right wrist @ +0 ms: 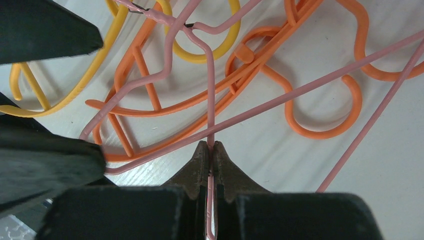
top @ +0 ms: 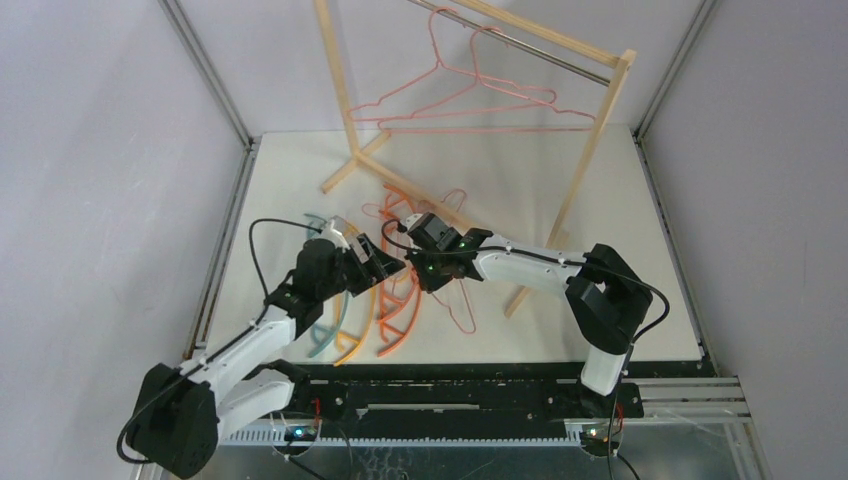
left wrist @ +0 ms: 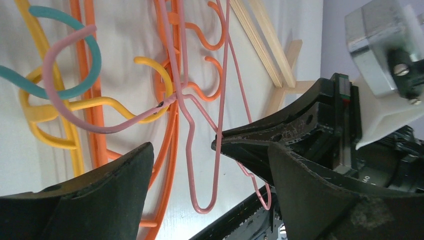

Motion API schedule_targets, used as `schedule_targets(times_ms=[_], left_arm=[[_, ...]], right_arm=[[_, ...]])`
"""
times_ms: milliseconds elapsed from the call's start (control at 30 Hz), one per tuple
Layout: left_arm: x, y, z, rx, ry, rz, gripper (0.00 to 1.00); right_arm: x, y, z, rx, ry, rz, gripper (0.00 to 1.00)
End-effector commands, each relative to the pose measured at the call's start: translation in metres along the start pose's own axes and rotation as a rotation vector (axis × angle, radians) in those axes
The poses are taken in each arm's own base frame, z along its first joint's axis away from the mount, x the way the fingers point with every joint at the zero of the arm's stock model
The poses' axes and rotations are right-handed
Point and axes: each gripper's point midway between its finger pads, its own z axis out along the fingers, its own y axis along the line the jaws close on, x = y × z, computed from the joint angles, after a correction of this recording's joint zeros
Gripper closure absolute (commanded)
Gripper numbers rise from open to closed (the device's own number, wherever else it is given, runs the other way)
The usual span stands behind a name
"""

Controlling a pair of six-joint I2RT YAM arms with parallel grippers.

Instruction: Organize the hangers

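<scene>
A pile of hangers lies on the white table [top: 600,300]: teal [top: 320,338], yellow [top: 350,345], orange [top: 400,320] and a thin pink wire hanger [top: 462,312]. My right gripper [top: 426,276] is shut on the pink wire hanger [right wrist: 210,90], its jaws pinched on the wire [right wrist: 210,150] over the orange hangers [right wrist: 320,132]. My left gripper [top: 374,262] is open and empty [left wrist: 210,150], right beside it; the pink wire [left wrist: 192,150] hangs between its fingers. The right gripper's fingers [left wrist: 250,145] show in the left wrist view. Two pink wire hangers [top: 470,100] hang on the rack rod.
The pale wooden rack [top: 590,150] with its metal rod stands at the back; its foot beams [top: 350,170] rest on the table near the pile. Grey walls enclose the table on three sides. A black rail [top: 460,385] runs along the near edge.
</scene>
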Motion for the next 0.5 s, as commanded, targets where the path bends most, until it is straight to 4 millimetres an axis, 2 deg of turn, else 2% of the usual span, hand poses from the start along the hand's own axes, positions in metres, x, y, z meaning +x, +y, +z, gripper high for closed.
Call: schedule_targets(times_ms=[0,233,467], left_arm=[[0.004,-0.017,0.010,0.080,0.003,0.018,0.12],[0.018,-0.006,0.014,0.085,0.034,0.011,0.30],[0.029,0.006,0.019,0.079,0.050,-0.006,0.46]], right_arm=[[-0.033,0.006,-0.010,-0.028,-0.097,0.011,1.00],[-0.038,-0.002,-0.013,-0.016,-0.111,0.025,1.00],[-0.039,-0.002,-0.013,-0.017,-0.114,0.027,1.00]])
